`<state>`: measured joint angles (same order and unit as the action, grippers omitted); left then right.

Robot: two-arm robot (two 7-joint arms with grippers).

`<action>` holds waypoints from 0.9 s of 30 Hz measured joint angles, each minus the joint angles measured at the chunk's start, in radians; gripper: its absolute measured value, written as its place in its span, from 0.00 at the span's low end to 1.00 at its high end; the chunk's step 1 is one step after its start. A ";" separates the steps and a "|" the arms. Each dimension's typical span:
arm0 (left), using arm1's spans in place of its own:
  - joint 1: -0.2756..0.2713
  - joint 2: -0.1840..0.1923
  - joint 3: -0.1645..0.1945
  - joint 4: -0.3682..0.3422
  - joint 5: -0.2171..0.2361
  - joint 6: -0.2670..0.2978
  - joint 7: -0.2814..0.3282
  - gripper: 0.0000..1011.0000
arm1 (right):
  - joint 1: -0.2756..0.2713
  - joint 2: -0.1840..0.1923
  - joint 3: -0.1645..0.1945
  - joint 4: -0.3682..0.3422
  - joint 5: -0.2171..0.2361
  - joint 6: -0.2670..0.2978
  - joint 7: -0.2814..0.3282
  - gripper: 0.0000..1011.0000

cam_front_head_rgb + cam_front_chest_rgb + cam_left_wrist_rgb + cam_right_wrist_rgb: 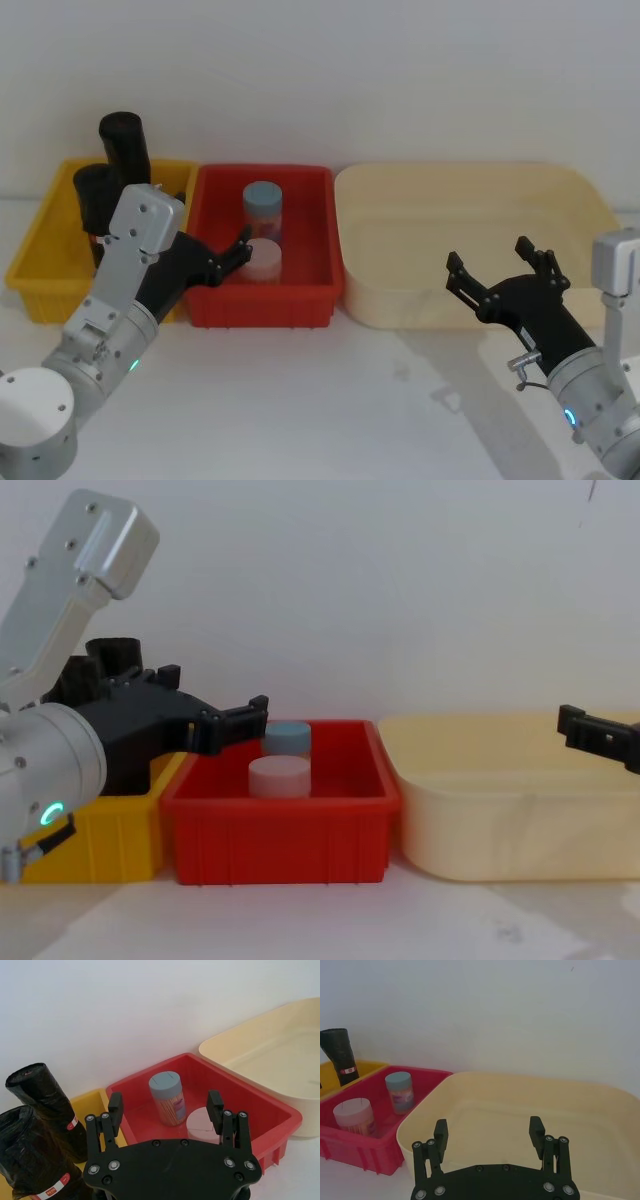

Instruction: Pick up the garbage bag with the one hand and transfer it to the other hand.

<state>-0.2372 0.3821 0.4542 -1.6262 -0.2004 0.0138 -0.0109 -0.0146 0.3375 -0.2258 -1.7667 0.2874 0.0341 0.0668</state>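
Note:
Two alike black garbage bag rolls with red-and-white label bands stand upright in the yellow bin (40, 262): a rear roll (124, 142) (44, 1102) and a front roll (93, 198) (31, 1160). I cannot tell which one the task means. My left gripper (215, 228) (165, 1105) (210, 695), on the green-lit arm, hovers open and empty over the border between the yellow and red bins, beside the rolls and not touching them. My right gripper (490, 255) (488, 1130), on the blue-lit arm, hangs open and empty above the near side of the cream tub (400, 290).
The red bin (262, 300) between the yellow bin and the tub holds a grey-blue capped canister (263, 208) and a short pale pink-lidded jar (265, 262). A white wall stands close behind the bins. Bare white table lies in front of them.

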 joint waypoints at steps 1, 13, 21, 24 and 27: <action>0.000 0.000 0.000 0.000 0.000 0.000 0.000 0.99 | 0.000 0.000 0.000 0.000 0.000 0.000 0.000 0.99; 0.000 0.000 0.000 0.000 0.000 0.000 0.000 0.99 | 0.000 0.000 0.000 0.000 0.000 0.000 0.000 0.99; 0.000 0.000 0.000 0.000 0.000 0.000 0.000 0.99 | 0.000 0.000 0.000 0.000 0.000 0.000 0.000 0.99; 0.000 0.000 0.000 0.000 0.000 0.000 0.000 0.99 | 0.000 0.000 0.000 0.000 0.000 0.000 0.000 0.99; 0.000 0.000 0.000 0.000 0.000 0.000 0.000 0.99 | 0.000 0.000 0.000 0.000 0.000 0.000 0.000 0.99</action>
<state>-0.2371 0.3821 0.4542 -1.6262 -0.2004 0.0138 -0.0109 -0.0146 0.3375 -0.2258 -1.7667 0.2873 0.0341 0.0668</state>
